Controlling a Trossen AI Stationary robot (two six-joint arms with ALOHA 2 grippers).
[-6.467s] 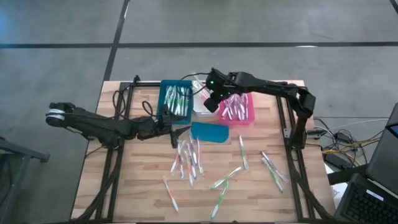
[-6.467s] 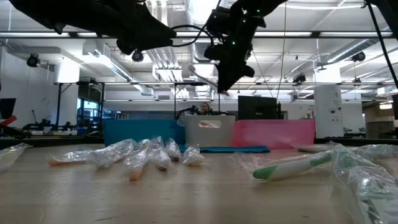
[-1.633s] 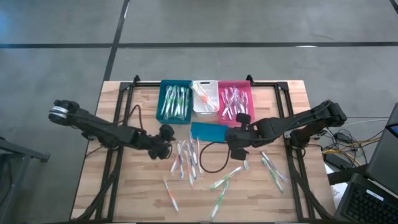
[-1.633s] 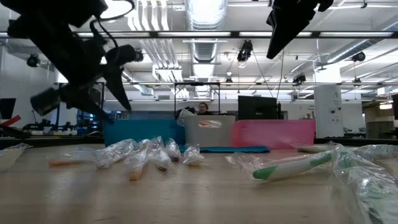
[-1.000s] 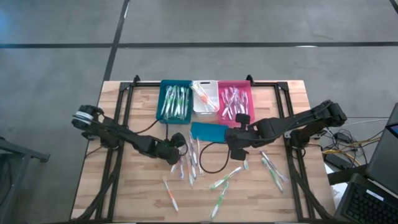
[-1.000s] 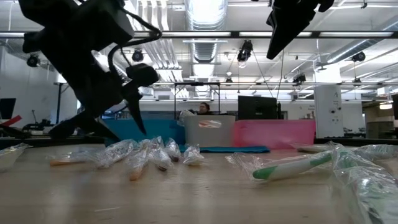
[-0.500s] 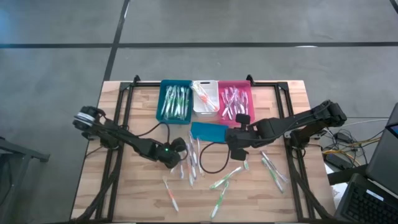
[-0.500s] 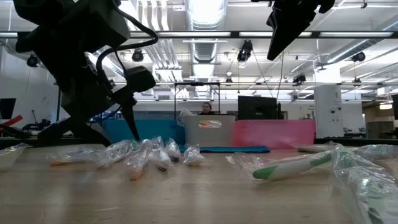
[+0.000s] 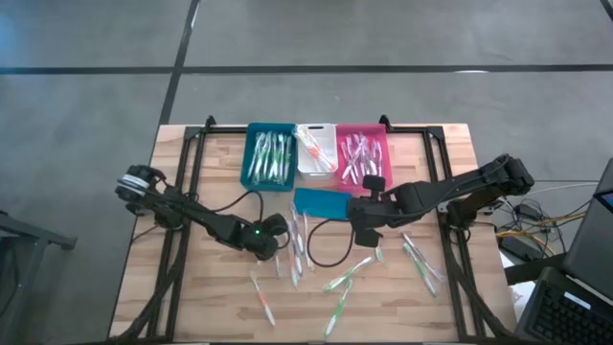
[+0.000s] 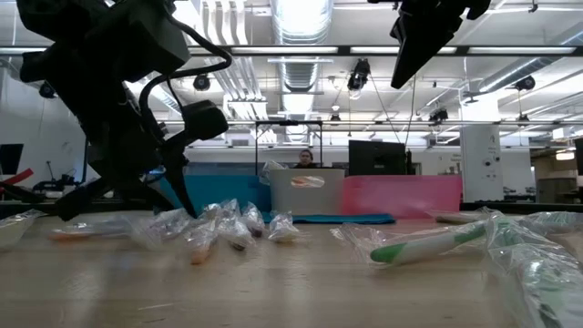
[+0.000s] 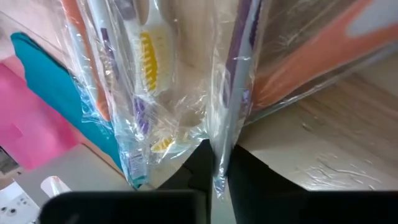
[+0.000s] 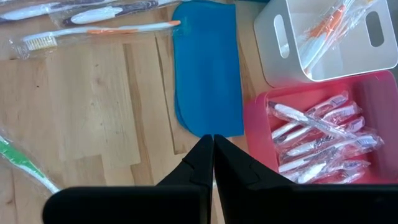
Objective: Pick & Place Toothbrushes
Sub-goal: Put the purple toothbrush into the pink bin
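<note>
Left gripper (image 9: 271,246) low on the wooden table (image 9: 192,297), fingers closing on a plastic-wrapped toothbrush (image 11: 231,106) amid the scattered toothbrushes (image 9: 292,244) mid-table; right gripper (image 12: 213,144) pinched shut and empty, above the flat teal lid-like piece (image 9: 322,203), near the pink bin (image 9: 362,159)

We see pale matt planked wood on the table (image 9: 192,297); toothbrushes (image 11: 155,56) in glossy crinkled clear plastic wrap, centre frame; smooth plastic pink bin (image 12: 261,124); matt black left gripper (image 11: 214,177).
</note>
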